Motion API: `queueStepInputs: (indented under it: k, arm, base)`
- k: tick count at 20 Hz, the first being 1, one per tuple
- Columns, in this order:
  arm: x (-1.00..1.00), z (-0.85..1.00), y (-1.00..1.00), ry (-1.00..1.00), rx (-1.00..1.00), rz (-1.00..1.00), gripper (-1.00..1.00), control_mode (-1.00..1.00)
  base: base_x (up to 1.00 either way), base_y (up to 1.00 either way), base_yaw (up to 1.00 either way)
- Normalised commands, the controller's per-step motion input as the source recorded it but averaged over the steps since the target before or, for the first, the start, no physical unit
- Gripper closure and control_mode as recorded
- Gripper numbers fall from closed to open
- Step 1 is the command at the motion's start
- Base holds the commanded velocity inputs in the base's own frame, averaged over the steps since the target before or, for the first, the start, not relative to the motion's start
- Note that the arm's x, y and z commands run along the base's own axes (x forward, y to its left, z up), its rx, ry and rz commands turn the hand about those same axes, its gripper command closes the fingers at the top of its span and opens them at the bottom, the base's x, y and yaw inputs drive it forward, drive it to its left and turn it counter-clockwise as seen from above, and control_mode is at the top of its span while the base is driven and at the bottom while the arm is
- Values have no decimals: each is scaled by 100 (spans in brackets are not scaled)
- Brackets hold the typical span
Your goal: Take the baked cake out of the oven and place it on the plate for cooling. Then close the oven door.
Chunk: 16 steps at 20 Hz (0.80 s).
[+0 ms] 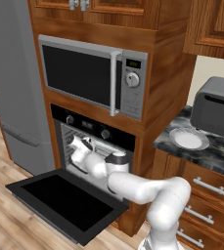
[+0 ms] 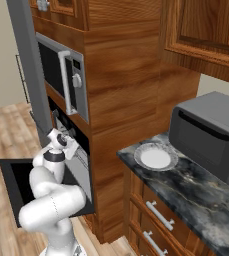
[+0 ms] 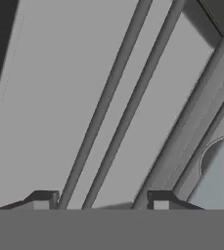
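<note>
No legible text; microwave [image 1: 91,78] display shows green marks, oven [image 1: 93,128] display marks too small to read

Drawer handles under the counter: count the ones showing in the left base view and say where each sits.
3. One drawer handle is on the top drawer below the counter, one on the drawer beneath, one lowest. Others may lie past the frame's edge.

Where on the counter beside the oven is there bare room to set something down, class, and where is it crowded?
The dark stone counter is bare in front of the plate and toaster oven, towards its near edge. The plate itself is bare. The oven mouth is crowded: the arm reaches in among the racks.
</note>
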Motion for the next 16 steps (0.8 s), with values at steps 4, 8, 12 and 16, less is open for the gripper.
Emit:
queueStepInputs:
  k: [4, 8, 12, 16]
  arm:
    - [-51, -100, 100, 38, -42, -17, 100, -100]
    - [-68, -100, 100, 36, -43, -11, 100, -100]
    - [-85, -100, 100, 32, -44, -7, 100, -100]
    - [-92, -100, 100, 30, -45, -6, 100, -100]
  base:
    - [0, 0, 0]
    - [0, 0, 0]
    - [0, 0, 0]
    - [0, 0, 0]
